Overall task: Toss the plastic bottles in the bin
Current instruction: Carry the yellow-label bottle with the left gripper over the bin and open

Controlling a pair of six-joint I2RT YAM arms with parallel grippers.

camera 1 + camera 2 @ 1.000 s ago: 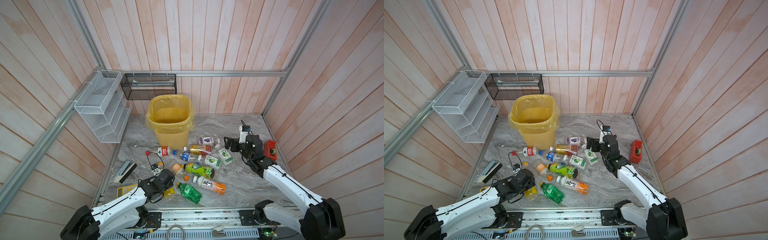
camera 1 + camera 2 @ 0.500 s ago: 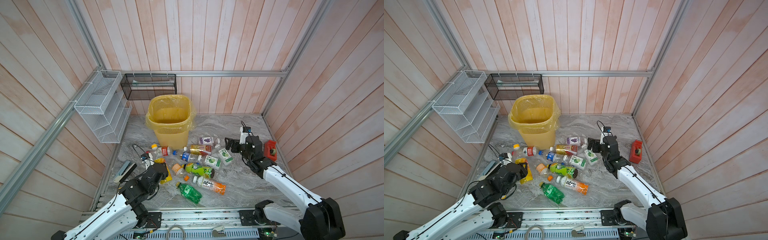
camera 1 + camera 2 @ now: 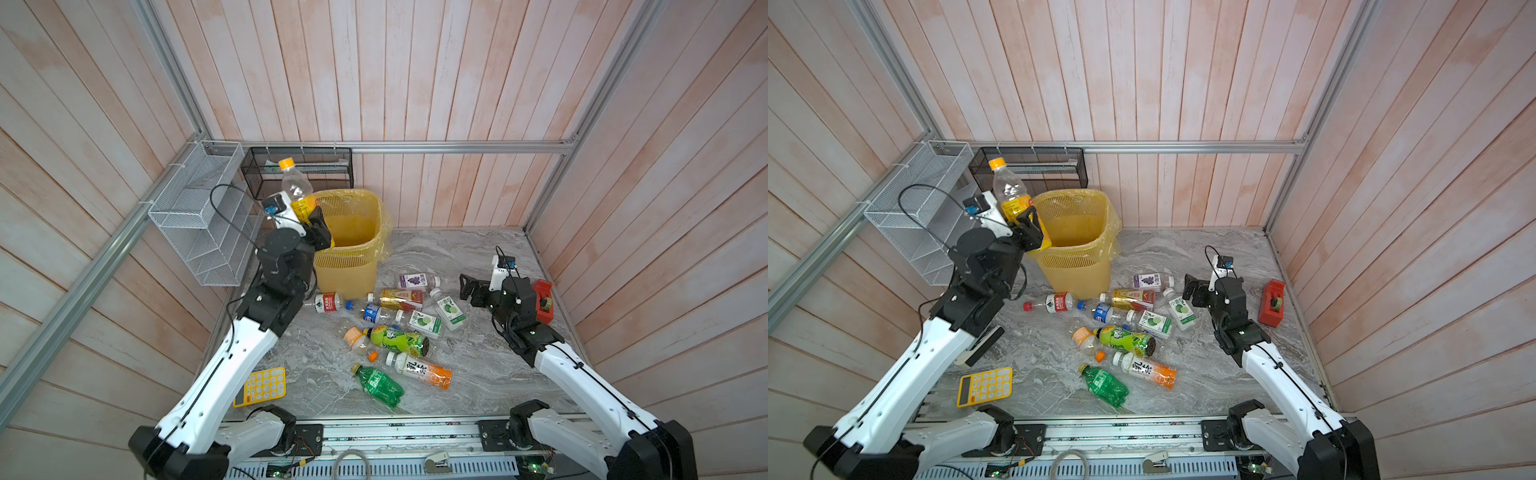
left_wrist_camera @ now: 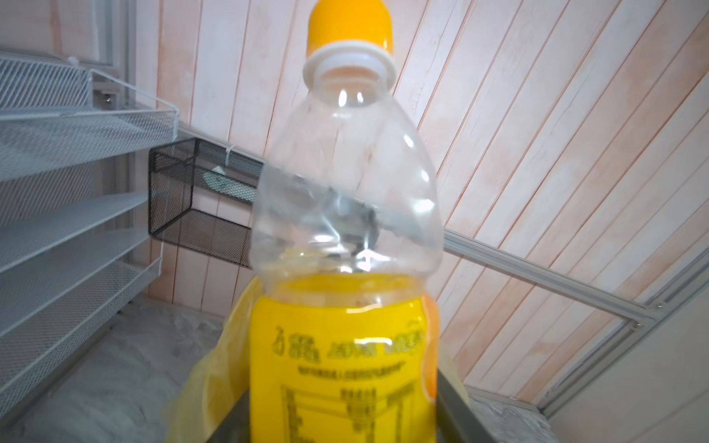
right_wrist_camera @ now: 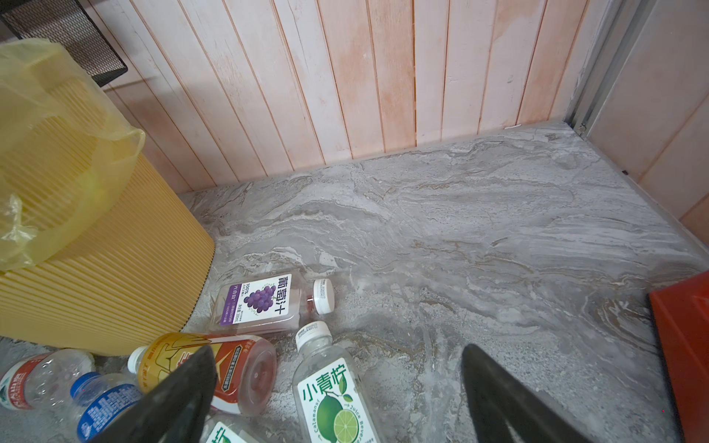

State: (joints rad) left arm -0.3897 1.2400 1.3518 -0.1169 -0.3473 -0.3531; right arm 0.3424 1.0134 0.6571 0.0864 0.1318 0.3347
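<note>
Both top views overhead, sharing whole tabletop (image 3: 478, 257), wrist views close

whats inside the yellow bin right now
only the translucent liner shows inside the bin, no bottles; part is covered by the left end effector and the orange-capped bottle

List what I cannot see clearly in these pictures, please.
- Left end effector: in the left wrist view the yellow-label bottle covers its fingers, so its grip cannot be judged.
- Red tape dispenser: cut off by the picture edge in the right wrist view.
- Pale item in the black mesh basket: blurred behind the mesh in the left wrist view.
</note>
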